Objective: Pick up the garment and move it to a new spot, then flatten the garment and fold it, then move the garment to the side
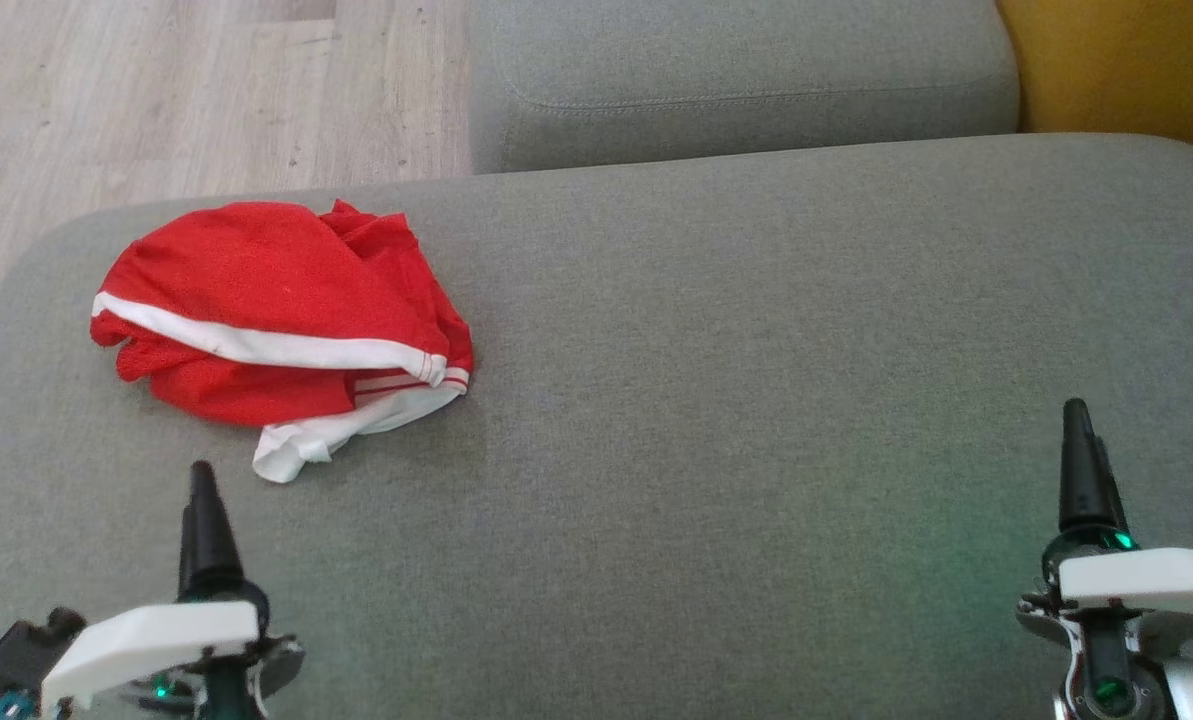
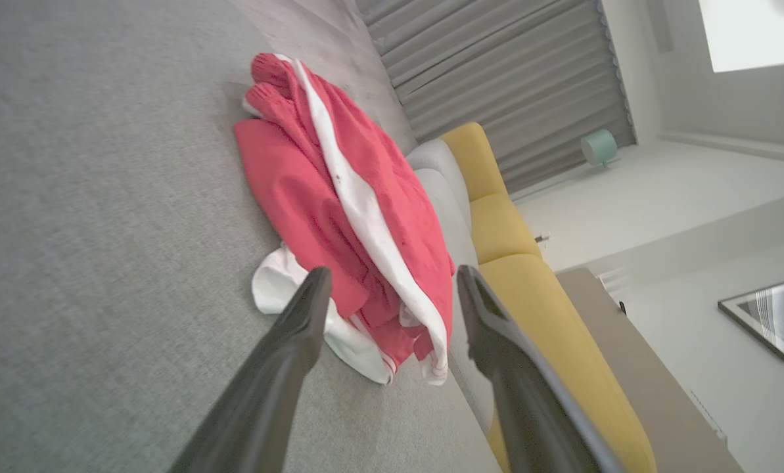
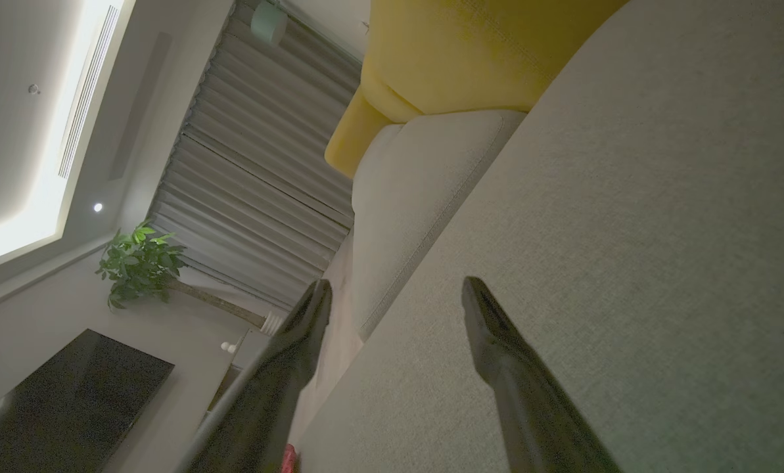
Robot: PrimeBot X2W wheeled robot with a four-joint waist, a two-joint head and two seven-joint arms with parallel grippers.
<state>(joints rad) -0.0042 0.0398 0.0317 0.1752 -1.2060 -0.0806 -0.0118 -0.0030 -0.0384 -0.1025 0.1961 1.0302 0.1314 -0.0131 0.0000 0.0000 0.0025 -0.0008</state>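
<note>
A crumpled red garment (image 1: 276,300) with white stripes and a white hem lies bunched on the left part of the grey cushion (image 1: 756,400). In the left wrist view the garment (image 2: 345,203) lies just past the fingertips. My left gripper (image 1: 201,500) hovers near the cushion's front left, a short way below the garment, open and holding nothing; its fingers stand apart in the left wrist view (image 2: 392,279). My right gripper (image 1: 1081,440) stands far to the right over bare cushion, open and empty, its two fingers spread in the right wrist view (image 3: 398,292).
A second grey cushion (image 1: 736,80) lies behind the first, and a yellow cushion (image 1: 1136,60) sits at the back right. Wooden floor (image 1: 156,90) shows past the cushion's rounded left and back edges. The wide middle of the grey cushion holds nothing.
</note>
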